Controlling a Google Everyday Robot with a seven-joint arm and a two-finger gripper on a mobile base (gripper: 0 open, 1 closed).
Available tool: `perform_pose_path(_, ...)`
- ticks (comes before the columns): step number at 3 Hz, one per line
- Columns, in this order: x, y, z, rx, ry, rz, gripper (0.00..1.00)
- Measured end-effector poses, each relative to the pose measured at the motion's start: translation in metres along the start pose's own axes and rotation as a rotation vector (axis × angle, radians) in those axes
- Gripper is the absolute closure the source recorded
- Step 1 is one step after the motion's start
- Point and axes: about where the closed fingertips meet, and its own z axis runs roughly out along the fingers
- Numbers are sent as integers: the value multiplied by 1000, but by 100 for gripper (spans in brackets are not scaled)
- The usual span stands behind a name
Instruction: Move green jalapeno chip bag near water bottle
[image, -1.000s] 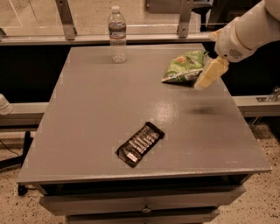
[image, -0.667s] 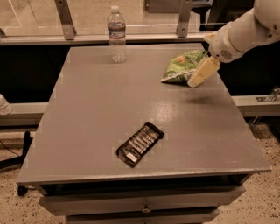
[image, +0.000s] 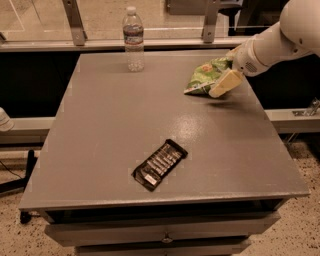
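- Bottle (image: 133, 37) stands well left of the fingers (image: 227, 81), at the desk's (image: 100, 150) far edge.
- Bag (image: 204, 76), with the gripper's (image: 221, 84) fingers closing on it, is well apart from the bottle.
- Grasp is still under way; the carry leftward and release remain.

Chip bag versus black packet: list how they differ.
The chip bag is bright green and crinkled; the black packet is dark and flat. The bag is at the far right of the table with the gripper against it; the packet lies alone near the front edge. The bag looks puffed, the packet thin. Both are small packages.
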Motion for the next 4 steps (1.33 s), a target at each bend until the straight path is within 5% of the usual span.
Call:
perform_pose_path(2,5,3,2,-8,-23,25,65)
perform_pose_path(4,-28,3,-7,-10,-94,-2,100)
